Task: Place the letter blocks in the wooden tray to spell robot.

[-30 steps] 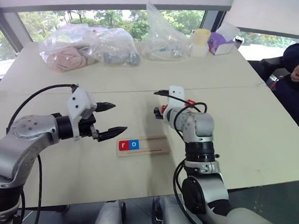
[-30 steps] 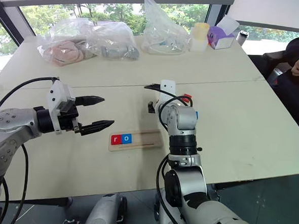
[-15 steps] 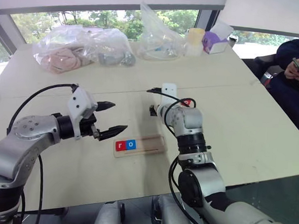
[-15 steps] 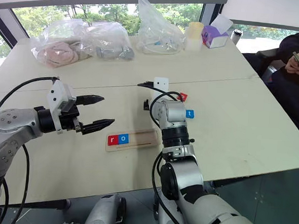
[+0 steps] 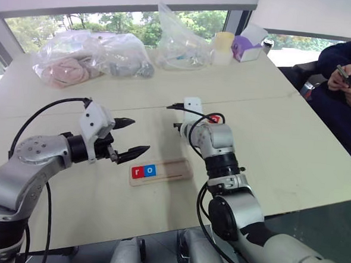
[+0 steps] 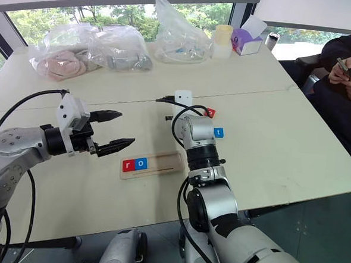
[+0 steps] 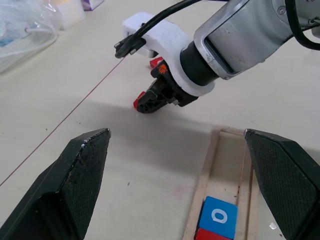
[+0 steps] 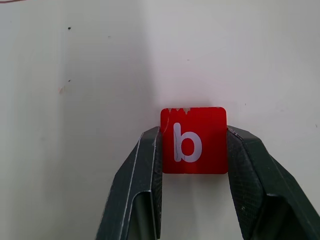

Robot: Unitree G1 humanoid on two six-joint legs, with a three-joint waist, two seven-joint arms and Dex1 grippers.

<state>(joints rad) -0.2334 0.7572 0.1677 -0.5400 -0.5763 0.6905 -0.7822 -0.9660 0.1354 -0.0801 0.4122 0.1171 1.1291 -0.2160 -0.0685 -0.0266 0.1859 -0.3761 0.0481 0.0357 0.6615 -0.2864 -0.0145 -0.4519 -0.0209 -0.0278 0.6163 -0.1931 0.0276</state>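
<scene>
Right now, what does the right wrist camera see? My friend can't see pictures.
Two black fingers pinch a red block with a white letter b from both sides. The block sits on a plain pale table.

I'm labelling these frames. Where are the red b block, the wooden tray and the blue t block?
red b block (image 8: 193, 140), right wrist view, middle of its face.
wooden tray (image 6: 166, 162), right eye view, bare floor.
blue t block (image 6: 219, 132), right eye view, its face.
</scene>
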